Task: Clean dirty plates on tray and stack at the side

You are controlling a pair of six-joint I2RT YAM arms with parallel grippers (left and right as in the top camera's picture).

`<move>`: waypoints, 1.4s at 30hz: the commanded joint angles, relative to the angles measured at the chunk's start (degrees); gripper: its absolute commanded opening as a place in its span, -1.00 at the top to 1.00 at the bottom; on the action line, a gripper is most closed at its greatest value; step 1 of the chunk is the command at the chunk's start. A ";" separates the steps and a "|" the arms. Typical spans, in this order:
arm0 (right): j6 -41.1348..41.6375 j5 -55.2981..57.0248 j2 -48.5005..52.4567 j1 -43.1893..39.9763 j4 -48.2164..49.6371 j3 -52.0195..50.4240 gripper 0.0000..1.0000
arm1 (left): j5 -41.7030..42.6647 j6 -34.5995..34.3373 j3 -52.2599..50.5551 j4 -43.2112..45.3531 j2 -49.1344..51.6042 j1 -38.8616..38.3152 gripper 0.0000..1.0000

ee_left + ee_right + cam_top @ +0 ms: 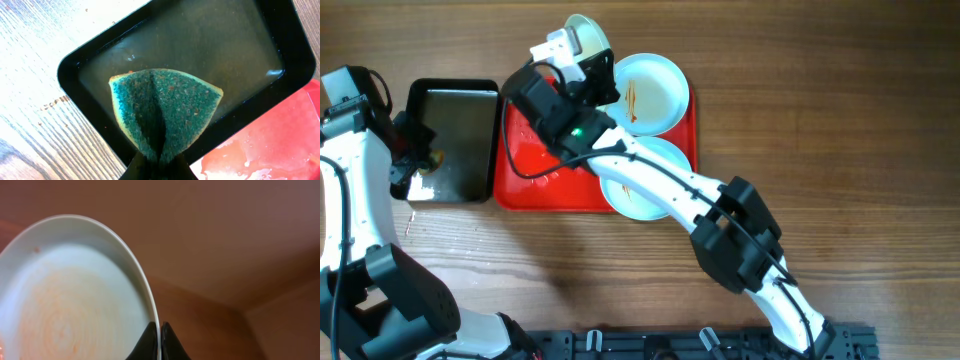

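- Wooden bench (pixel 840 110) right of the red rectangular plastic tray (pixel 525 165): bare, open pass.
- Right arm (pixel 660 185) crosses the tray diagonally, covering part of the near round white plate (pixel 625 200).
- Far round white plate (pixel 655 90): open from above.
- Tilted third plate (pixel 582 32) in the right gripper (pixel 160 342) blocks the tray's far edge.
- Black rectangular pan (pixel 455 130) beside the tray's left edge; left gripper (pixel 157 169) with green sponge (pixel 165 110) over it.

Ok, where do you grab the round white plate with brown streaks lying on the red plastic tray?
The streaked round white plate lies flat on the red plastic tray, so only its thin rim sticks up. Pinch the rim on its right side, coming from the right.
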 commanded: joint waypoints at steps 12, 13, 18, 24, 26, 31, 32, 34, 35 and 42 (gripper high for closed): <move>10.08 -31.23 0.52 0.09 -19.67 0.33 0.91 | 3.15 -1.36 0.52 -0.17 0.00 -0.15 0.92; 11.80 -37.09 0.52 -0.63 -21.46 0.33 0.91 | 3.41 -2.89 0.52 -0.35 0.00 -0.48 0.92; 19.56 -64.76 0.52 -8.02 -27.02 0.33 0.91 | 3.91 -4.26 0.37 -0.11 0.04 -5.07 0.92; 20.20 -72.24 0.52 -12.17 -28.06 0.33 0.91 | 3.76 -4.24 0.35 0.11 0.07 -6.47 0.92; 19.82 -73.92 0.52 -12.92 -27.87 0.33 0.72 | 3.76 -4.24 0.31 0.11 0.07 -6.47 0.92; 21.22 -80.41 1.44 -13.33 -25.77 0.28 0.37 | 3.76 -4.26 0.31 0.13 0.07 -6.47 0.92; 22.12 -81.42 2.19 -13.14 -25.68 0.28 0.28 | 3.78 -4.26 0.31 0.13 0.07 -6.47 0.92; 19.63 -81.70 3.39 -13.27 -25.31 0.28 0.18 | 3.78 -4.24 0.31 0.13 0.07 -6.47 0.92; 17.11 -82.36 4.09 -13.75 -25.16 0.28 0.15 | 3.78 -4.26 0.31 0.11 0.07 -6.49 0.92; 15.02 -83.25 8.74 -15.52 -24.28 0.28 0.15 | 3.74 -4.02 -1.27 0.35 0.17 -9.79 0.92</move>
